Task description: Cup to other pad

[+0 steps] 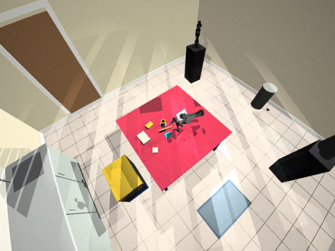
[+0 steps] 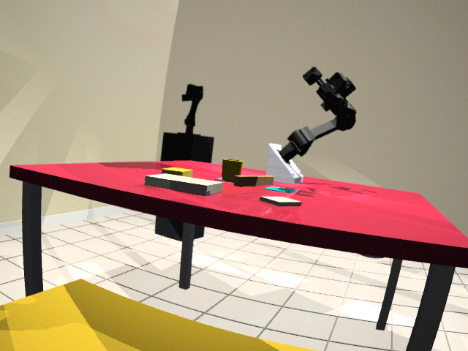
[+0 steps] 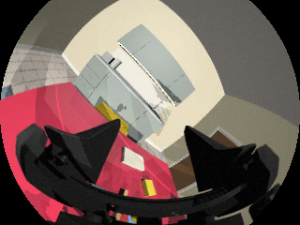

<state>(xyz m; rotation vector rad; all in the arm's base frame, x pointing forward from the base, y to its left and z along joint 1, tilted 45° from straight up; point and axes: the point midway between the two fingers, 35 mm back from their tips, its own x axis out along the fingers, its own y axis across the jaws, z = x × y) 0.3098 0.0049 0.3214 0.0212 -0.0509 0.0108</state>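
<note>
My arm's gripper [image 2: 315, 77] hangs high above the red counter [image 2: 340, 211], jaws wide and holding nothing; the yellow cup [image 2: 231, 169] stands on its blue pad, well apart.

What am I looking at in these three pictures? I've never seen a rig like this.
A single robot arm is bolted to a white wedge mount on a red table. One picture looks down from overhead, one from the side a little above table height, and one from a camera on the arm's wrist. The gripper, raised high above the table, is open and holds nothing. On the table stand a yellow cup on a blue pad, a second, teal pad, a brown bar, a yellow block and two cream slabs, one large, one small.
</note>
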